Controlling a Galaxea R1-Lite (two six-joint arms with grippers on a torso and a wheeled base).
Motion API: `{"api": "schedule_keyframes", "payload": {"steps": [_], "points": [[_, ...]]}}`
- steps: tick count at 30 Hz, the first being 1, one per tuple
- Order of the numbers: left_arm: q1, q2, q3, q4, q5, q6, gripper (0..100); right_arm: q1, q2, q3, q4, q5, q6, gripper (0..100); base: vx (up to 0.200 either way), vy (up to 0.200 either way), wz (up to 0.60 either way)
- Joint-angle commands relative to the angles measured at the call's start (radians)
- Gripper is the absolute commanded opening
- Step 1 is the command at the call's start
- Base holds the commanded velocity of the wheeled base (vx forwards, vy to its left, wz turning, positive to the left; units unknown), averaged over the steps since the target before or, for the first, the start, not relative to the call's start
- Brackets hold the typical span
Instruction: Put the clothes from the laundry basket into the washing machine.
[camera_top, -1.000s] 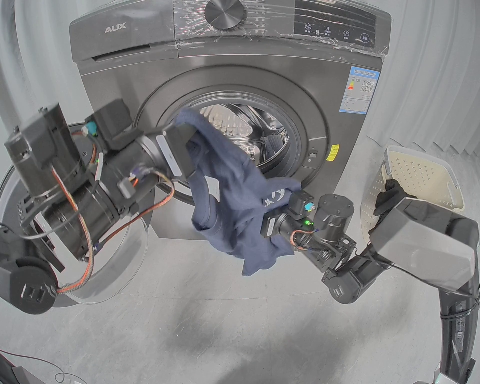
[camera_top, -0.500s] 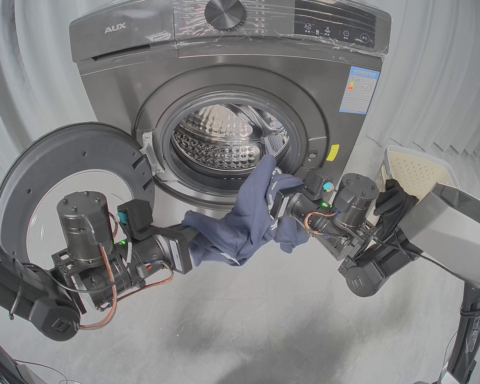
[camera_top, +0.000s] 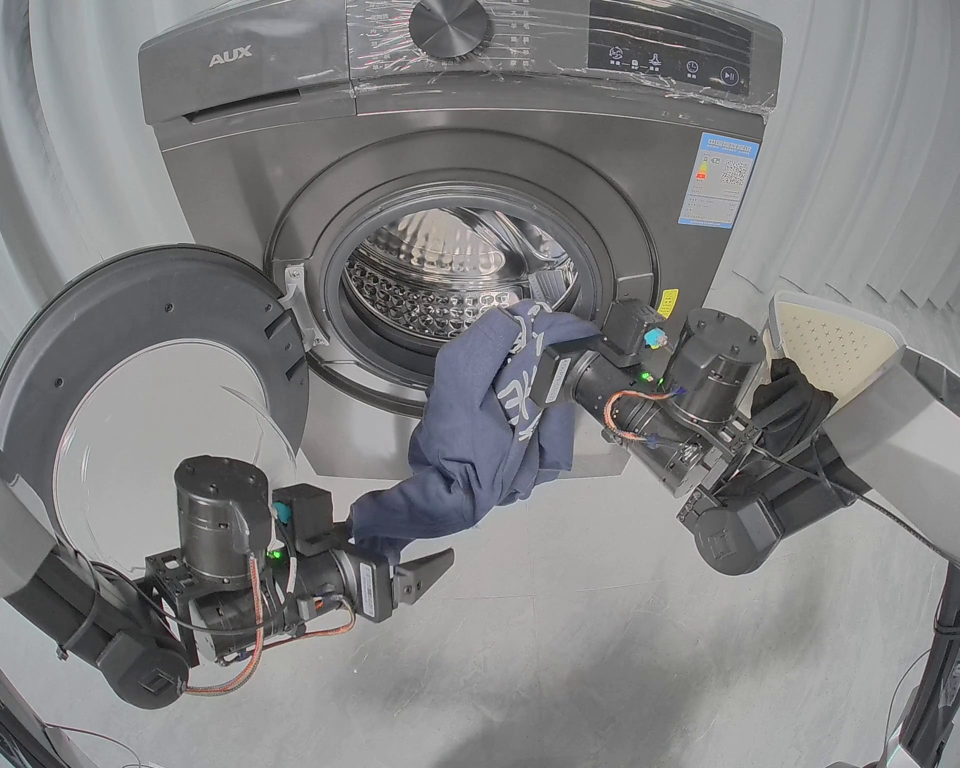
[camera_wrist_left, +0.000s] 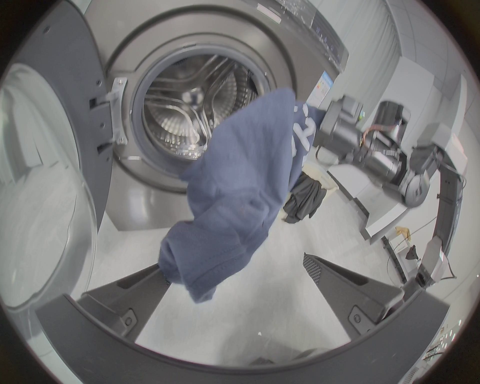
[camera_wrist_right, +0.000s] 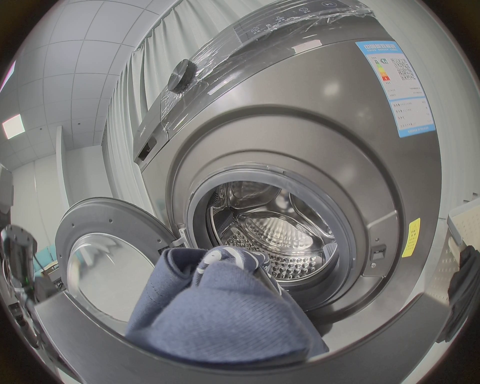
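One navy blue fabric garment with white print (camera_top: 470, 430) is what you are handling. It hangs in the air in front of the dark grey front-loading washing machine (camera_top: 450, 130). Your right gripper (camera_top: 528, 375) is clamped on its upper part, the fingers buried in bunched cloth, just before the lower right edge of the porthole. The top fold sits level with the porthole's lower rim, and you cannot tell whether it has crossed that rim. Behind it you can see the shiny perforated steel drum (camera_top: 450, 270).

From the right gripper the garment droops down and toward your left, across the machine's lower front panel and above the pale grey floor (camera_top: 560, 640).

Your left gripper (camera_wrist_left: 234, 265) sits low, near the floor and below the round glass-windowed door (camera_top: 150, 340), which is swung wide open to your left. Its jaws are spread wide and grip nothing. The garment's hanging end lies against the tip of one finger (camera_wrist_left: 145, 290), while the other finger stands apart from the cloth.

On your right, beside the machine, is the cream perforated plastic laundry basket (camera_top: 850, 340). A black garment (camera_top: 790, 395) is draped over its near rim, partly behind your right arm.
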Motion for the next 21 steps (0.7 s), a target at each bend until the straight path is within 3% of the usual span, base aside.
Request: {"api": "schedule_keyframes", "payload": {"steps": [1,11,17,21], "points": [[-0.006,0.036,0.072,0.0,-0.001,0.004,100,0.01,-0.047,-0.04,0.036,0.0,0.0,0,0.0,0.0,0.0],[-0.013,0.099,0.095,-0.025,0.0,0.027,100,0.021,-0.048,-0.073,0.056,-0.003,0.0,0,0.0,0.0,0.0],[-0.015,0.159,-0.022,-0.187,-0.004,0.023,100,0.039,-0.047,-0.073,0.054,-0.004,0.0,0,0.0,0.0,0.0],[-0.013,0.232,-0.092,-0.276,-0.003,0.021,100,0.06,-0.045,-0.073,0.056,-0.041,-0.003,0,0.0,0.0,0.0]]}}
